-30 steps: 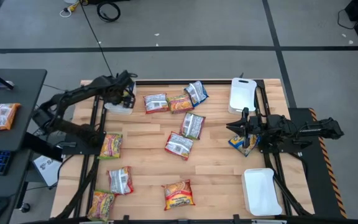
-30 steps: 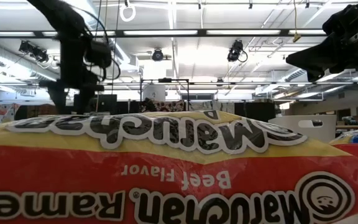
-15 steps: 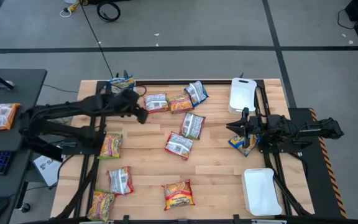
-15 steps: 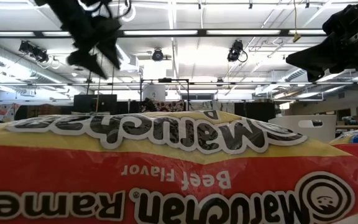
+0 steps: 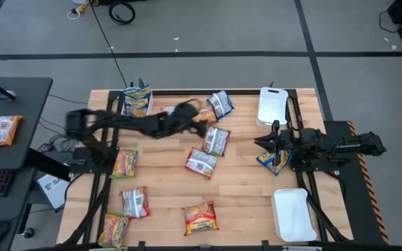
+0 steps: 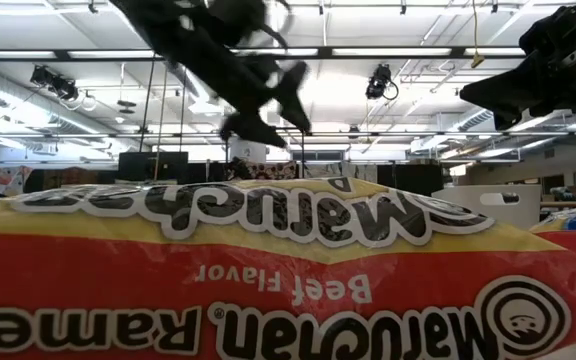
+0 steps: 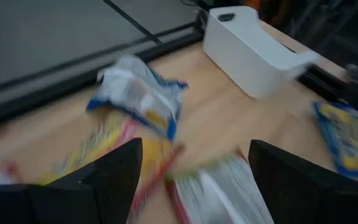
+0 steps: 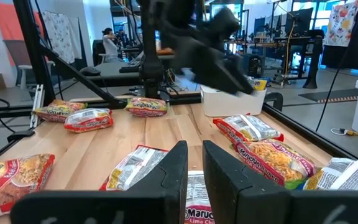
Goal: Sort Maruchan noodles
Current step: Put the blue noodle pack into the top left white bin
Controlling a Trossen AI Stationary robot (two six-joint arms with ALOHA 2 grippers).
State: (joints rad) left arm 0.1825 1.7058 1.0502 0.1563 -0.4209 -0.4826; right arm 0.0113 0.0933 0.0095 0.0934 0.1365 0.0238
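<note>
Since the earlier frames, the left gripper (image 5: 190, 111) is travelling from the far left corner of the table (image 5: 243, 209) toward the middle of the far edge, and a blue-yellow packet (image 5: 137, 100) is now lying in the white tray at that corner. Its fingers (image 7: 114, 171) are standing wide apart with nothing between them, and it is hovering over the orange packet (image 5: 202, 116) and the blue-white packet (image 5: 220, 103), close to the silver packet (image 5: 217, 140).

On the right side, the right gripper (image 5: 271, 143) is waiting with its fingers (image 8: 179, 171) nearly together, and I cannot tell if they are clamping something. A blue-yellow packet at the right (image 5: 269, 160) is lying just under it. Other Maruchan noodles (image 5: 201, 217) are lying scattered on the near half. Two white trays (image 5: 272, 106) are standing on the right edge.
</note>
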